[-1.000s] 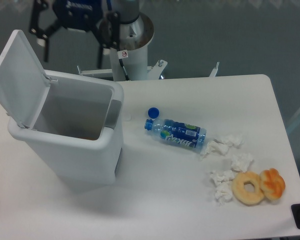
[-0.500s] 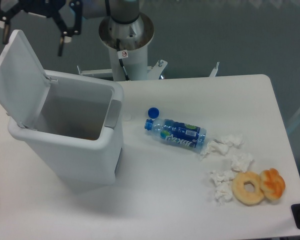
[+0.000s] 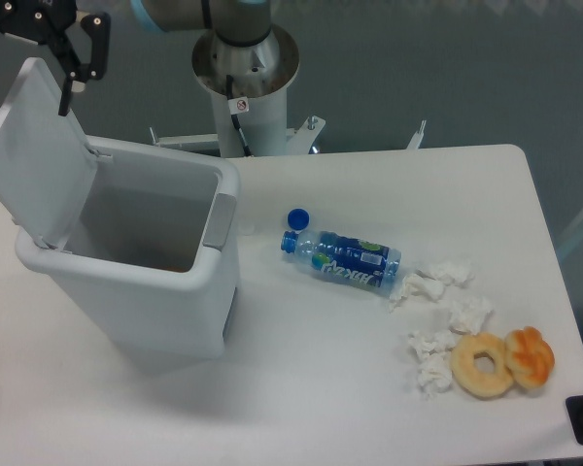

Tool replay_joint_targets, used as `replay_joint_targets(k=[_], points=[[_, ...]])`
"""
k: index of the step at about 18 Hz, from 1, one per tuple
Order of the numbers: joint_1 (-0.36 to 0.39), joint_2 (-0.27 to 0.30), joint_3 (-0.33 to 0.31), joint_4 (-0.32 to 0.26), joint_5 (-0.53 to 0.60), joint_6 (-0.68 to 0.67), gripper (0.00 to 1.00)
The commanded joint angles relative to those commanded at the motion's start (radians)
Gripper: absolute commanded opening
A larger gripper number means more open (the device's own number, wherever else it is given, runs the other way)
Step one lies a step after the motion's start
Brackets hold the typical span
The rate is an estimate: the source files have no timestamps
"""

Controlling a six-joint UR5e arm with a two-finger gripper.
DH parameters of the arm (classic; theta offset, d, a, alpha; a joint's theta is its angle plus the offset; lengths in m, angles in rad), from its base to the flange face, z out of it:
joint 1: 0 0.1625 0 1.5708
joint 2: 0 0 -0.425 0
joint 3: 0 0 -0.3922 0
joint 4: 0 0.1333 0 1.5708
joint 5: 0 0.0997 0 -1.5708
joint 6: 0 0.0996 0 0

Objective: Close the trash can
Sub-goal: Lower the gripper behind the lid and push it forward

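The trash can [image 3: 146,291] was white with a grey latch tab [image 3: 220,220]. The gripper [image 3: 39,49] was black. The bottle [image 3: 345,257] carried a blue label; its loose cap [image 3: 297,218] was blue. The tissues [image 3: 445,320] were white, the doughnut [image 3: 482,366] tan, the table [image 3: 389,175] white.

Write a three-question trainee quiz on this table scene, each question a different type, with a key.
1. True or false: the trash can has its lid shut.
2. Multiple choice: the blue cap is
A. screwed on the bottle
B. loose on the table beside the bottle's neck
C. inside the trash can
3. Fill in: the crumpled tissues lie between the bottle and the ____.

Key
1. False. The lid stands open, tilted back on the can's left side, with the claw near its top edge.
2. B
3. Doughnut, with a second pastry against it.
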Motion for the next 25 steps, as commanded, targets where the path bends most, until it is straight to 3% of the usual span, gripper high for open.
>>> replay_joint_targets(k=[15, 21, 25], points=[[0.017, -0.025, -0.020, -0.021, 0.113, 0.054, 1.00], [0.124, -0.025, -0.020, -0.077, 0.114, 0.104, 1.00], [0.169, -0.025, -0.022, -0.080, 0.112, 0.118, 1.00]])
